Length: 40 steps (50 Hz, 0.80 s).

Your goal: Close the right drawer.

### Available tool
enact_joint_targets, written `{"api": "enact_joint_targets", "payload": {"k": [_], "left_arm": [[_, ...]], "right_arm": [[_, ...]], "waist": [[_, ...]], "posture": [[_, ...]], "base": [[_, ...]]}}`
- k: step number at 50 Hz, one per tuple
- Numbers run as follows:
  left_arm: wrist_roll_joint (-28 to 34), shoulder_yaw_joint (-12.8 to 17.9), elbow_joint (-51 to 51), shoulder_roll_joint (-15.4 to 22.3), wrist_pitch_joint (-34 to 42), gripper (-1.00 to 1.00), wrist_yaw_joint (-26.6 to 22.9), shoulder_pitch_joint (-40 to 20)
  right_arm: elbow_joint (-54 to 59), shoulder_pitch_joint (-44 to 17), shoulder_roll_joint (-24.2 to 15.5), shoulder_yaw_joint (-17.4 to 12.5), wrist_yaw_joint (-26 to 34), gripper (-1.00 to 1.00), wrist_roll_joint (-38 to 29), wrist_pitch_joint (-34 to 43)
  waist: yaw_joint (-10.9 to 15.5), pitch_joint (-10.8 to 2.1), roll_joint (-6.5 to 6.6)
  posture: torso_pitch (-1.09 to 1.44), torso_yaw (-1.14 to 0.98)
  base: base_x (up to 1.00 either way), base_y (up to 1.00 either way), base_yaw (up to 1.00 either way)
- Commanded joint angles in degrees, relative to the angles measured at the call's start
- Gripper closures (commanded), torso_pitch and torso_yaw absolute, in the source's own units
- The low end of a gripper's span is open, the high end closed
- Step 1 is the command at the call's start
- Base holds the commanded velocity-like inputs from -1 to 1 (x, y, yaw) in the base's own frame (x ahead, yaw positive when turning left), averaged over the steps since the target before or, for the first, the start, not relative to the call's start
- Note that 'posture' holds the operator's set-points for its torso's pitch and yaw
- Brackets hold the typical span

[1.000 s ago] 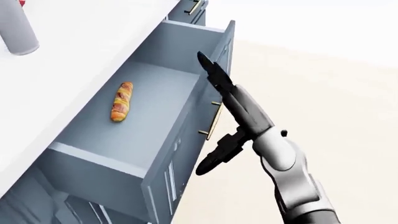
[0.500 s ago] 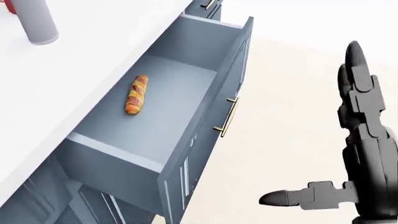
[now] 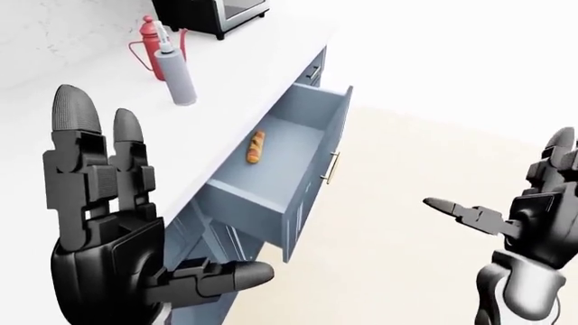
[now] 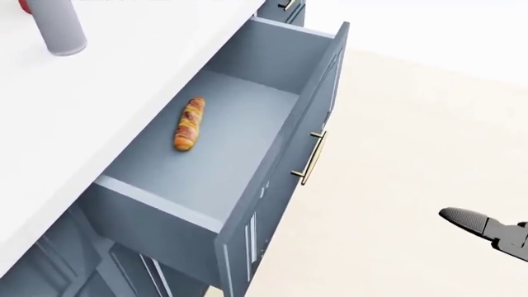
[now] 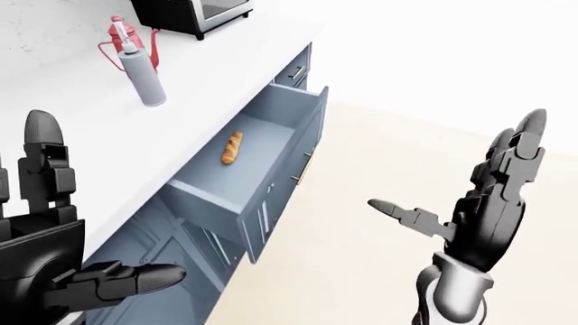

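Across the upper left of the head view: white countertop, running diagonally from lower left to upper right, bearing a grey cylindrical bottle cut off at the top edge.

Centre of the head view: right drawer, blue-grey, pulled fully out from under the countertop; brass bar handle on its outer face. Interior floor bare except for one item.

Beneath the drawer, lower left of the head view: blue-grey cabinet doors, closed.

Right half of every view: pale beige floor.

Lower left of the left-eye view: left hand, black, three-fingered, raised with palm toward the right; fingers straight and spread apart, thumb out to the right, holding nothing. Well apart from the drawer.

Right side of the right-eye view: right hand, black on a silver forearm, fingers extended upward and thumb pointing left, splayed wide, holding nothing. It stands over the floor, clear of the drawer face.

Top of the left-eye view: dark toaster oven, partly cropped; red kettle just beside the bottle.

Inside the drawer, toward its countertop side: baguette, golden-brown, lying flat along the drawer's length.
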Motion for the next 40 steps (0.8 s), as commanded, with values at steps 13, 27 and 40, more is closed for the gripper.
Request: {"api": "enact_joint_targets", "payload": {"k": [13, 27, 40], "left_arm": [[-1.6, -2.5, 1.6, 1.1, 4.6, -1.00, -0.6, -3.4], [-0.5, -8.9, 7.4, 2.9, -0.3, -1.00, -0.3, -1.1], [2.1, -13.6, 12.7, 3.6, -1.3, -1.00, -1.6, -4.2]], "right_arm": [[-1.4, -1.1, -0.7, 0.4, 0.7, -1.00, 0.3, -1.3], [-0.2, -1.1, -0.7, 1.0, 1.1, -1.00, 0.1, -1.6], [0.5, -1.2, -0.7, 1.4, 1.6, -1.00, 0.1, -2.0]], "waist": [[0.1, -0.56, -0.16], [0.0, -0.38, -0.30], [0.1, -0.40, -0.33]], "posture": [[0.00, 0.00], [0.00, 0.00], [0.00, 0.00]], "base": [[0.00, 0.00, 0.00], [0.00, 0.00, 0.00], [0.00, 0.00, 0.00]]}}
